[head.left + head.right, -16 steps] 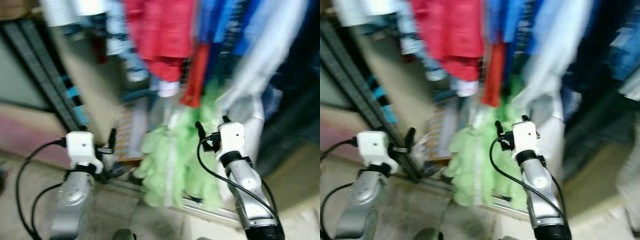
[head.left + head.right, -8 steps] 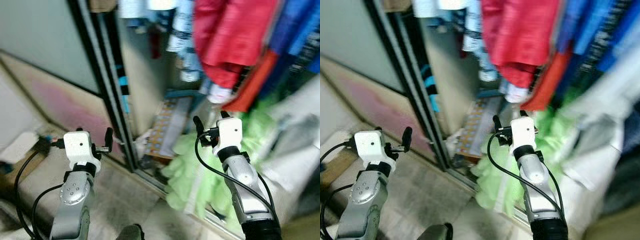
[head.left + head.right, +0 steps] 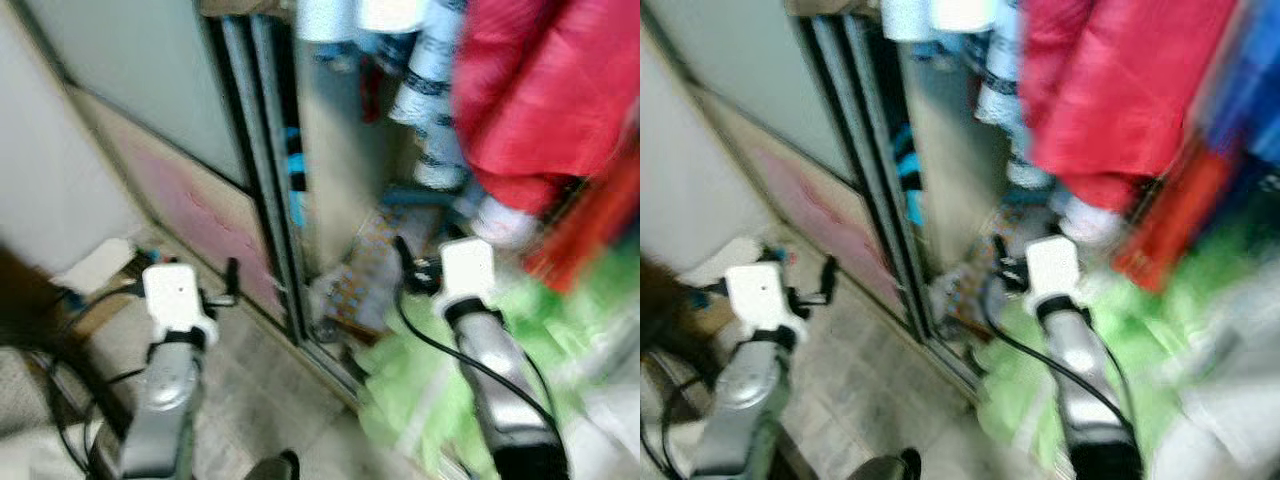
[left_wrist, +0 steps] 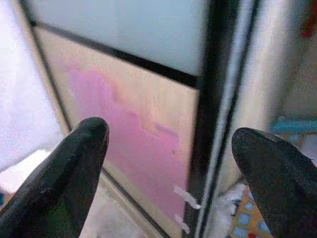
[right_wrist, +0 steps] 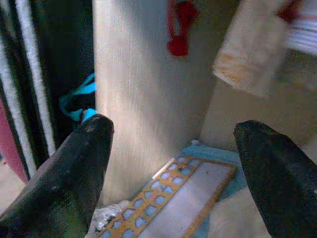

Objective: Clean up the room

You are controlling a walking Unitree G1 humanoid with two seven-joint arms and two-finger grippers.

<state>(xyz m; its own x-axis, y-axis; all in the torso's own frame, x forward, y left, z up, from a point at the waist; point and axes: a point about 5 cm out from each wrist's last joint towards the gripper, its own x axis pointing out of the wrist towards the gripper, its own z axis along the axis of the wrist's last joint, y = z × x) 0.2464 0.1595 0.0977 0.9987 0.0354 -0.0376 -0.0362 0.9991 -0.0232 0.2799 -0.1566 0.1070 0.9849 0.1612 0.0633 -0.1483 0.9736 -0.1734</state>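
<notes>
Facing more sliding door [image 3: 200, 190] now, both grippers unchanged, spread and empty.

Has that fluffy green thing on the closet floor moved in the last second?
No. The fluffy green thing still lies beside the sliding door frame under the red clothes; the whole picture shifted, so the camera turned.

— What colours do we see in the wardrobe?
— We see a red garment [image 3: 540, 100] hanging, a lime-green fluffy cloth [image 3: 420, 400] below it, and a white-and-dark striped piece [image 3: 430, 90] beside.
— And the flat board [image 5: 173, 203] on the wardrobe floor?
— Orange-framed, we note, with rows of pale blue patches. The sliding door [image 4: 143, 129] shows pink staining on cream, with black frame bars [image 3: 265, 180].
</notes>
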